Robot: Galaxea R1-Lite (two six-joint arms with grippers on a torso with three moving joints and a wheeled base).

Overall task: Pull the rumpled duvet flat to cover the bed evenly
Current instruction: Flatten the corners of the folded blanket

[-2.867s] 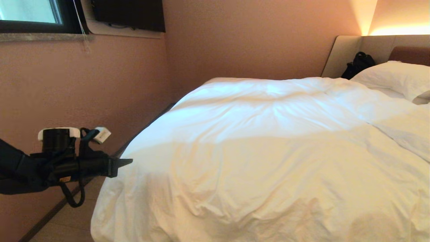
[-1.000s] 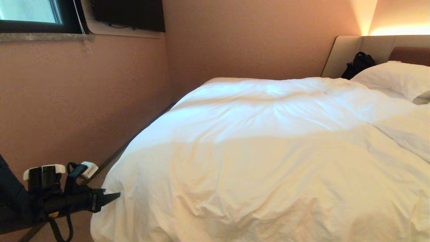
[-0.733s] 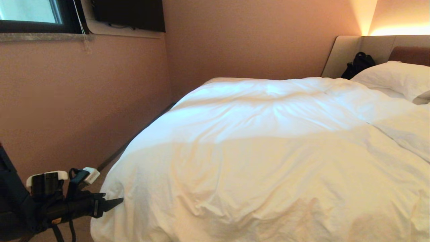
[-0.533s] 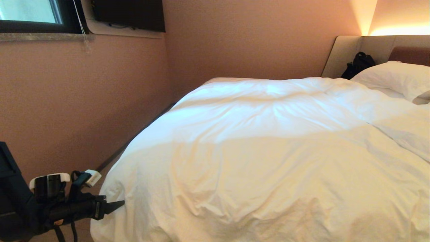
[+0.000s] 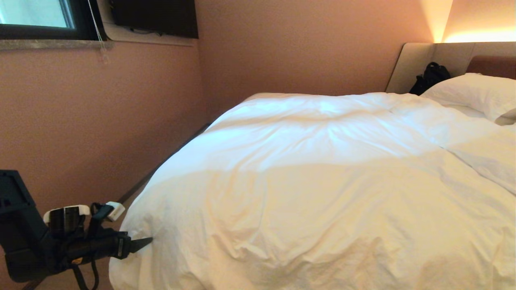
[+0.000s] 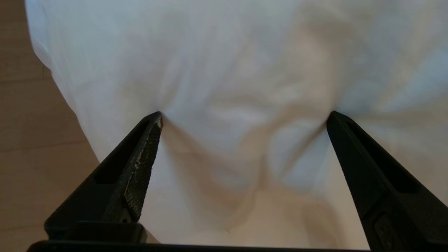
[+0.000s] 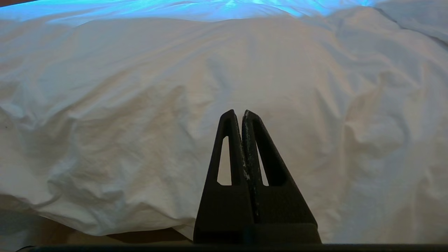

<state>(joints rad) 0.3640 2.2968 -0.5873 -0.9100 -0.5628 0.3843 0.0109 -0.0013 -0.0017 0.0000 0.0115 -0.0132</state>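
left end effector [image 6: 244, 117] | spread wide | tips pressing duvet [image 6: 224, 70] corner

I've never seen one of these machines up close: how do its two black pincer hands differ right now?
The left gripper has its black tapered fingers spread wide, tips pressing dents into the puffy white duvet at the bed's left corner. The right gripper has its fingers shut together with nothing between them, pointing at the duvet's hanging edge without touching it. Both share the same black, pointed, hollowed fingers.

Bed [image 5: 419, 60] under a rumpled white duvet [image 5: 322, 181], pillow [image 5: 475, 94] at its headboard end.
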